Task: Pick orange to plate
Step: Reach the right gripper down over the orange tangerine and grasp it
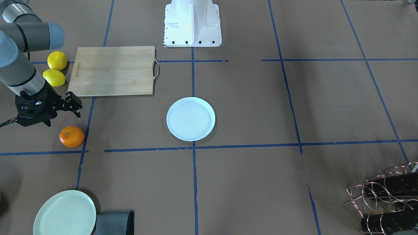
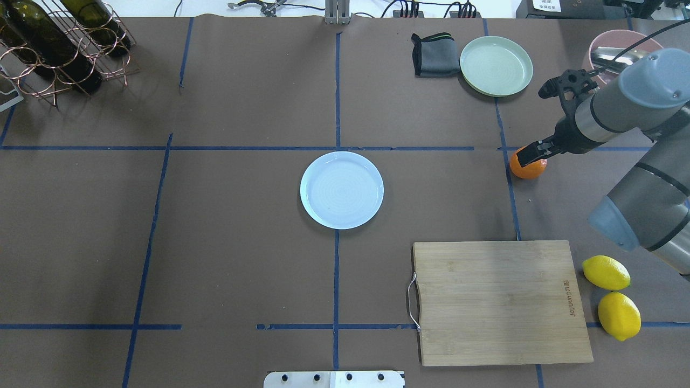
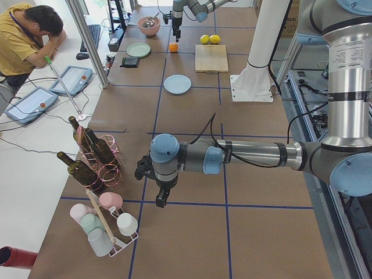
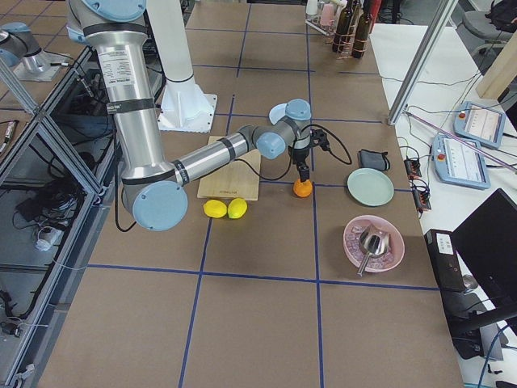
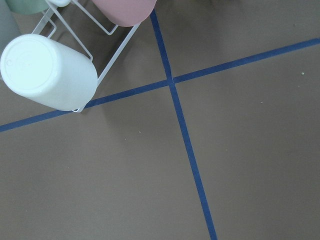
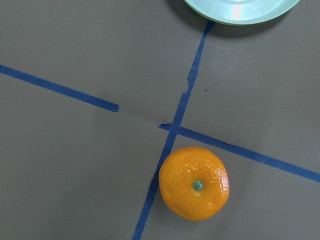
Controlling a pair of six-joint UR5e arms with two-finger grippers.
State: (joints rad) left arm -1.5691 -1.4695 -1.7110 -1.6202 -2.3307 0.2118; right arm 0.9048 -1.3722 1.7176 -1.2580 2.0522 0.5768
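Orange (image 1: 71, 136) lies off plate (image 1: 190, 118); bowl (image 4: 353, 234) apparently holds metal utensil (image 4: 373, 237).

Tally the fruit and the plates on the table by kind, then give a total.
orange: 1
lemons: 2
plates: 2, the bluish-white plate and the green plate
Total: 5

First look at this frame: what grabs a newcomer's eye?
The bright orange on the robot's right, with the right gripper open just above it. Then the pale blue plate, empty at the centre of the brown table, and two yellow lemons beside the cutting board.
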